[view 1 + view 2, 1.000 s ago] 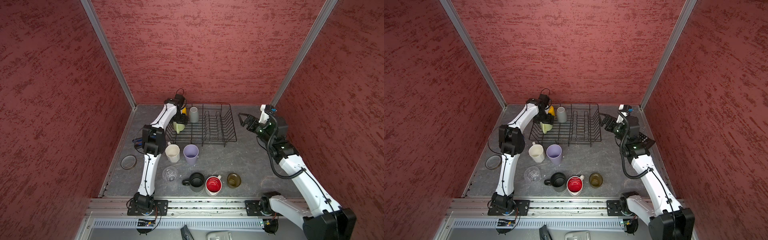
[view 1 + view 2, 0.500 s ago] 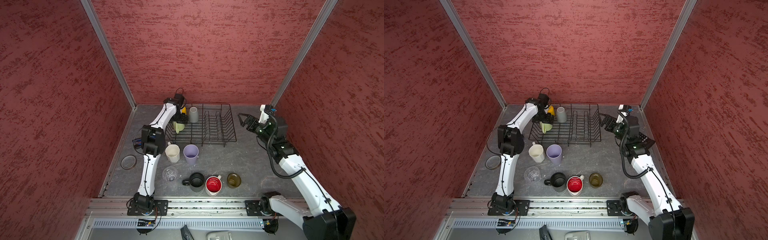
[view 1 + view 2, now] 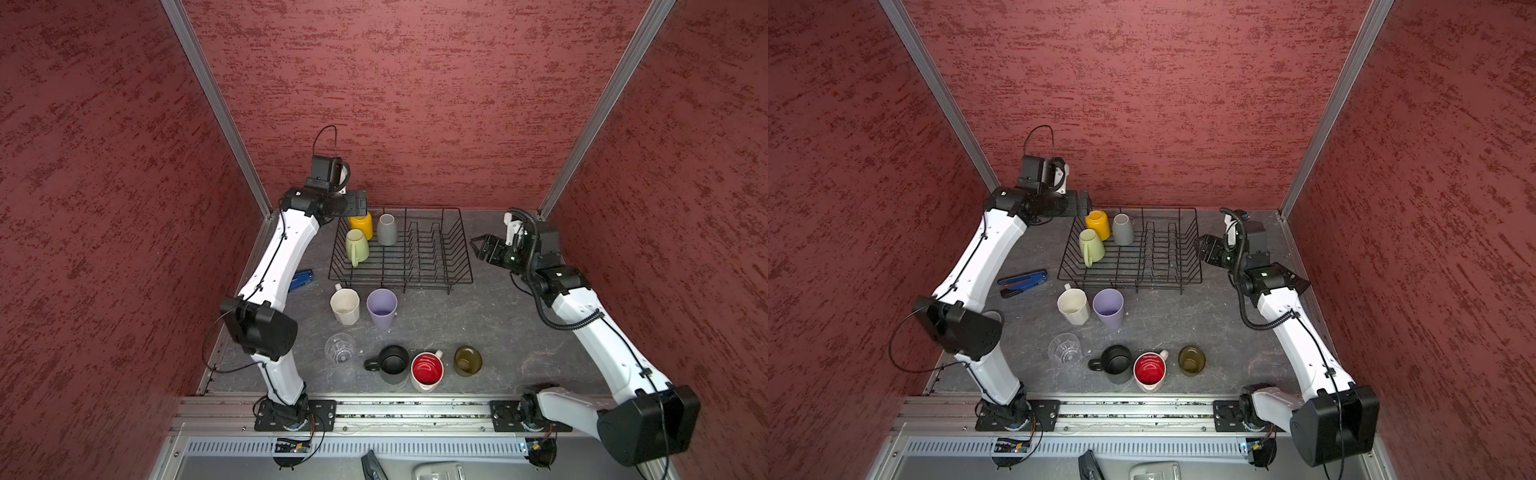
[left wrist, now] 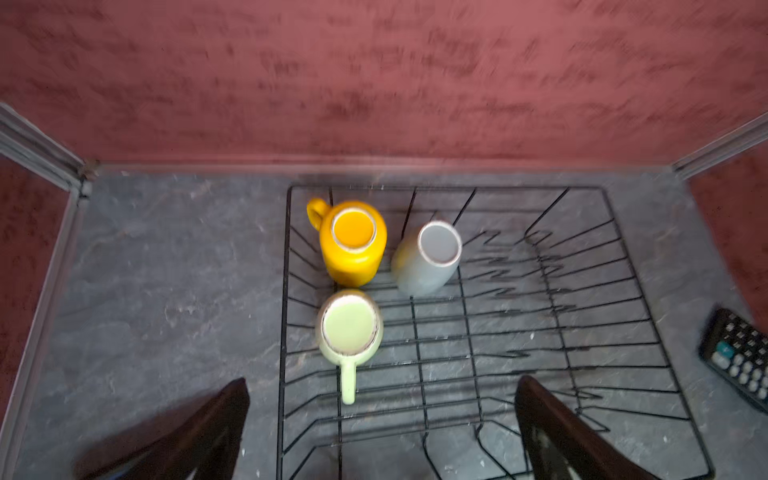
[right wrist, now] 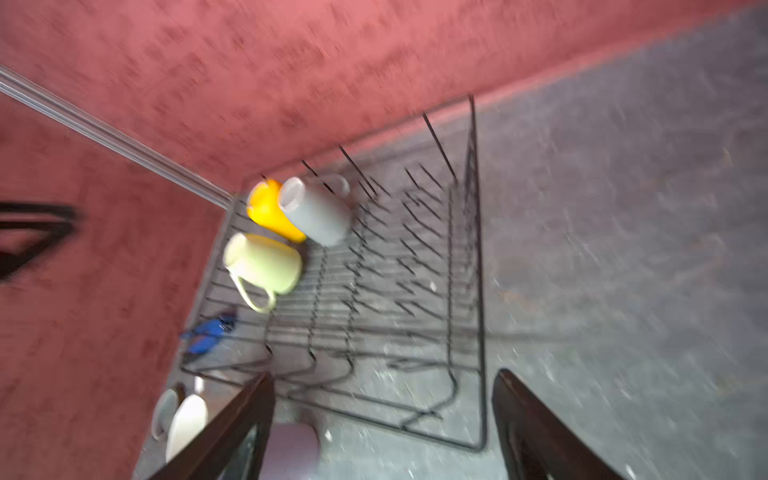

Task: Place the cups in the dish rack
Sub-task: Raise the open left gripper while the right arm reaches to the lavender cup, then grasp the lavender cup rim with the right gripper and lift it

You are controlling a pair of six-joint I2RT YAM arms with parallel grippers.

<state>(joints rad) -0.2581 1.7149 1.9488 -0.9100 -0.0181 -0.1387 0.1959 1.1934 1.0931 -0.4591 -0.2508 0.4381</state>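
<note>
Hovering spread, left end effector [image 4: 382, 382] over dish rack [image 3: 419, 264]; right end effector [image 5: 383, 374] spread beside.

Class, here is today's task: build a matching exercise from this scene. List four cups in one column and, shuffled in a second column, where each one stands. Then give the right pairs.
Column 1
1. yellow mug
2. pale green mug
3. lilac tumbler
4. olive-brown glass

Column 2
A. on the table, right end of the near row
B. in the dish rack, far left corner
C. on the table just in front of the rack, beside the white faceted mug
D. in the rack, handle pointing toward the near side

Pairs: 1-B, 2-D, 3-C, 4-A
</note>
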